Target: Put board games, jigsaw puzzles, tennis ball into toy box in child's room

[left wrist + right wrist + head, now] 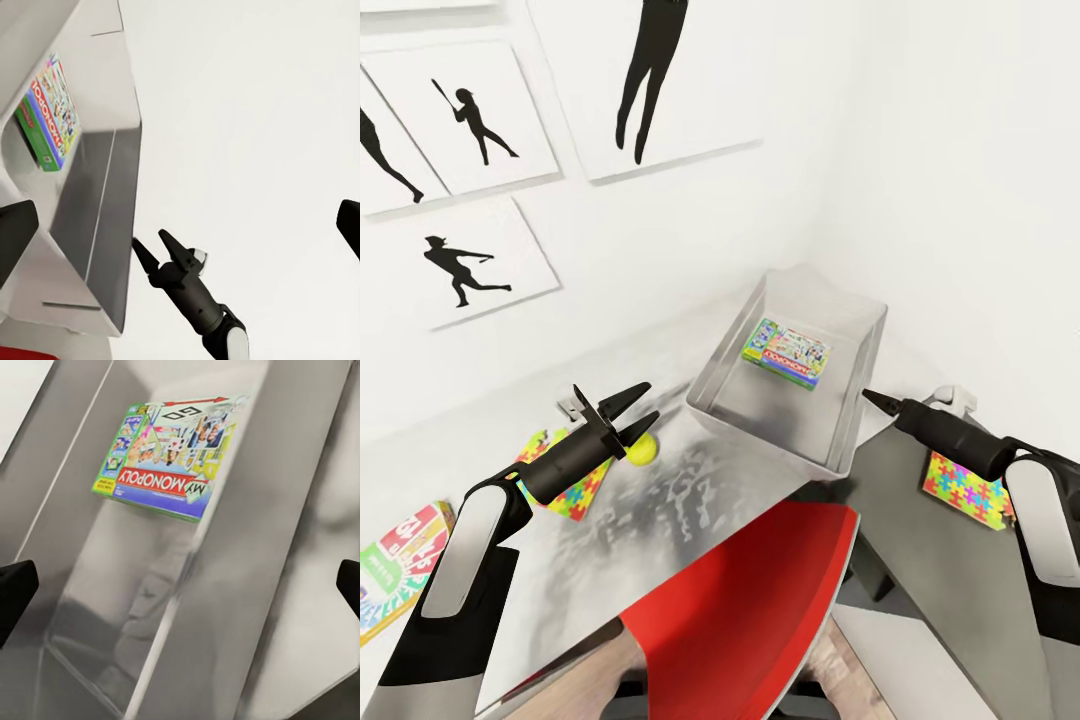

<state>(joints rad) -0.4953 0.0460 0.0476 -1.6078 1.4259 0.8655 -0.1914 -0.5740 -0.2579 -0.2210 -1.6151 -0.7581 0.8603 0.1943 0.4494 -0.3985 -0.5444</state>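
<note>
Toy box (732,385): sitting centre frame on the table (690,500), holding one Monopoly box (788,354) flat on its floor.
Left gripper (638,415): lower left, fingers spread, held up in the air, clear of the tennis ball (642,450).
Right gripper (877,401): right of box, spread per wrist views.
Puzzles: one (575,480) lying under left arm, one (965,487) at right.
Board games (395,565): lying far lower left.
</note>
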